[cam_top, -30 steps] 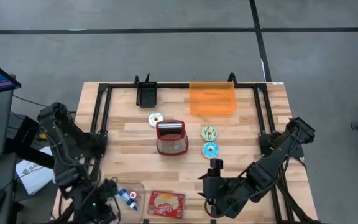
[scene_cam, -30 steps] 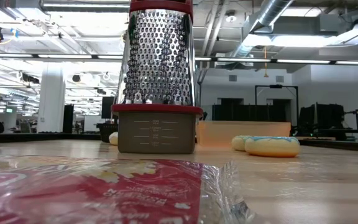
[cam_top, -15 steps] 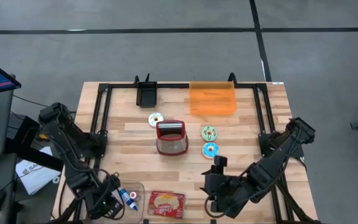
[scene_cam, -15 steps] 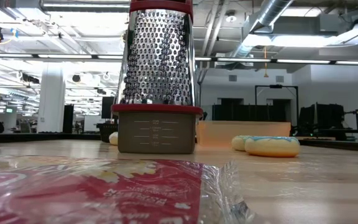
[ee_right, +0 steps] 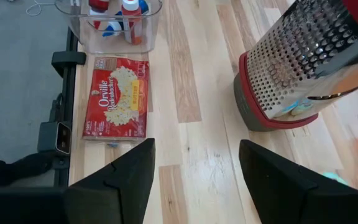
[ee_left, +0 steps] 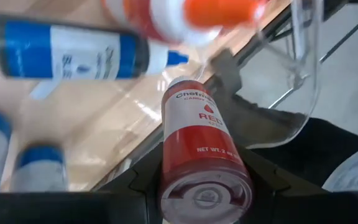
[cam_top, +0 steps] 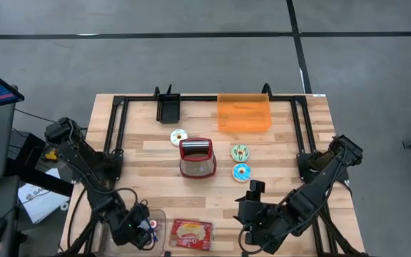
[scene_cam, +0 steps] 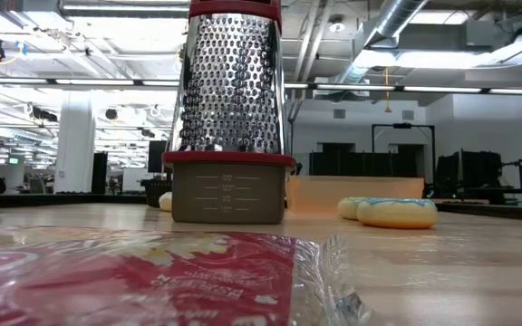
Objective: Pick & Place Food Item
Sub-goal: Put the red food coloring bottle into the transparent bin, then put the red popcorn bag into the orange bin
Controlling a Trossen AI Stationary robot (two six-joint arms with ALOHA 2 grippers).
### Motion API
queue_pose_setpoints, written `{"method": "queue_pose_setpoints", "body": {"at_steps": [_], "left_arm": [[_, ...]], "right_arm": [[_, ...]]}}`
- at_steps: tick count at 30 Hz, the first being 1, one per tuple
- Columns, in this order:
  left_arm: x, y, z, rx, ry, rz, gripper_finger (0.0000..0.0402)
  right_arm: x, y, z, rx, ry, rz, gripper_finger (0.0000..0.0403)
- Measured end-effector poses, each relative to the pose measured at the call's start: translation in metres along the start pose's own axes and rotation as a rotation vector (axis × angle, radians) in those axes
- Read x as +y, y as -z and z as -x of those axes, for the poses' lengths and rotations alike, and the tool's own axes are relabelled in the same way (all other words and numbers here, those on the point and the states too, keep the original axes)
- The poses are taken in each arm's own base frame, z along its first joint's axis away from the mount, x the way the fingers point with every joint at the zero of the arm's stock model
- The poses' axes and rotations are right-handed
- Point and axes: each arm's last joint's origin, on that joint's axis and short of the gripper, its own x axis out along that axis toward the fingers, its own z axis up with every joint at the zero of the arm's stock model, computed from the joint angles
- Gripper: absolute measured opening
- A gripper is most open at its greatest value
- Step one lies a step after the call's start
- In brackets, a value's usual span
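A small red food-colouring bottle [ee_left: 201,134] sits between the fingers of my left gripper [ee_left: 207,186], which is shut on it. That gripper [cam_top: 141,228] hovers at the near left of the table, over a clear plastic container [cam_top: 155,218]. Inside the container lie a blue bottle [ee_left: 73,50] and an orange-capped one [ee_left: 191,15]. My right gripper [ee_right: 194,180] stands open above the near right of the table [cam_top: 252,221], with nothing between its fingers. My left gripper pinches the red bottle's body near its flat base end [ee_left: 205,177] between its two fingers. The bottle lies along the fingers, its pointed white tip [ee_left: 180,82] aimed away from the wrist and slanting down into the clear container. Whether the tip touches anything I cannot tell.
A red popcorn bag [cam_top: 191,233] lies flat beside the container. A metal grater [cam_top: 197,158] stands mid-table, with frosted donuts [cam_top: 241,171] [cam_top: 241,152] [cam_top: 179,136] around it. An orange bin [cam_top: 244,113] and a black bin [cam_top: 168,107] sit at the far edge.
My left gripper has come down and a little toward the table's right, from beside the clear container to over it, staying shut on the red bottle.
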Motion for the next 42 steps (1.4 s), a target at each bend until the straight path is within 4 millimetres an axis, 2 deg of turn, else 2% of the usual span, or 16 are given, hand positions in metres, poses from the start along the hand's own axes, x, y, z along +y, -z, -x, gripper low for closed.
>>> {"method": "queue_pose_setpoints", "body": {"at_steps": [3,14,22,26,31,37,42], "left_arm": [[-0.002,-0.005,-0.001,-0.010,0.018,-0.023,0.0149],[-0.009,-0.019,0.000,-0.044,0.063,-0.036,0.0229],[-0.014,-0.018,0.002,-0.042,0.119,-0.036,0.0246],[-0.018,-0.018,0.012,-0.075,0.177,-0.033,0.0246],[-0.020,-0.019,0.034,-0.154,0.263,-0.034,0.0246],[-0.022,-0.022,0.061,-0.252,0.359,-0.116,0.0246],[-0.027,-0.028,0.074,-0.316,0.421,-0.222,0.0246]], "right_arm": [[0.001,0.003,0.001,0.011,0.005,-0.002,0.0224],[0.003,0.007,0.005,0.023,0.006,-0.004,0.0224],[0.006,0.010,0.008,0.022,-0.002,0.005,0.0224],[0.006,0.010,0.007,0.022,-0.002,0.005,0.0224],[0.006,0.010,0.007,0.024,0.000,0.007,0.0224],[0.005,0.010,0.008,0.027,0.008,0.012,0.0224],[-0.003,0.019,0.009,0.077,0.098,-0.031,0.0224]]}}
